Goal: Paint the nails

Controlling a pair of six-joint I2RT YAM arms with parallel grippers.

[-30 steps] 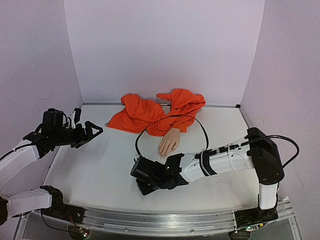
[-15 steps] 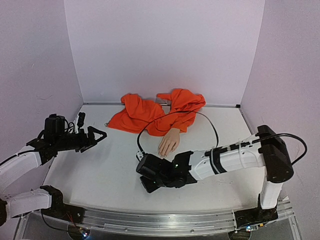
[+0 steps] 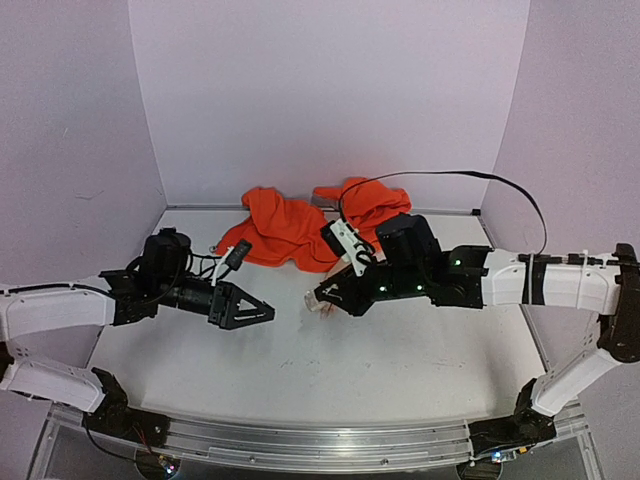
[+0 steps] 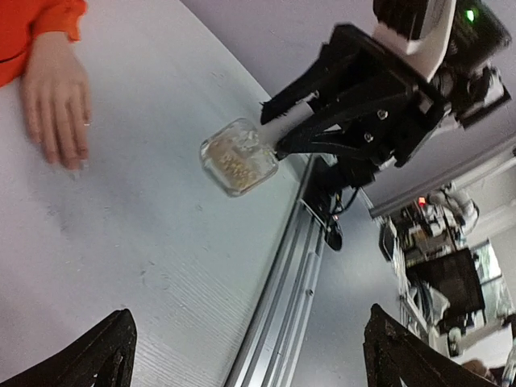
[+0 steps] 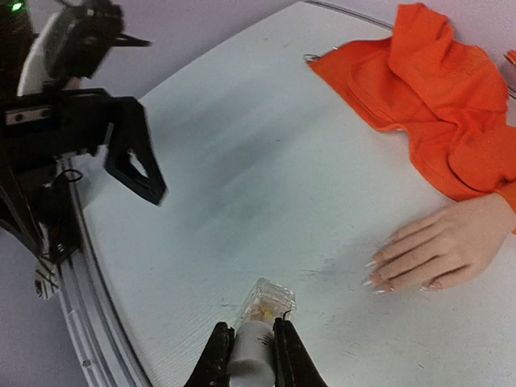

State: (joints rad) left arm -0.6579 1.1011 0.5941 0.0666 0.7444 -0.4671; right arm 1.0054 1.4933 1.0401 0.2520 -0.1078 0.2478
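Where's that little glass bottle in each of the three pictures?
Top external: the bottle is mid-table, small, at the right gripper tip.
Left wrist: upper centre, hanging above the table.
Right wrist: bottom centre, clamped between the fingers.
Shared landmark: the orange sleeve.

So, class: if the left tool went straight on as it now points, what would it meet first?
The left tool would probably meet the bottle in the right tool first; depth is unclear.
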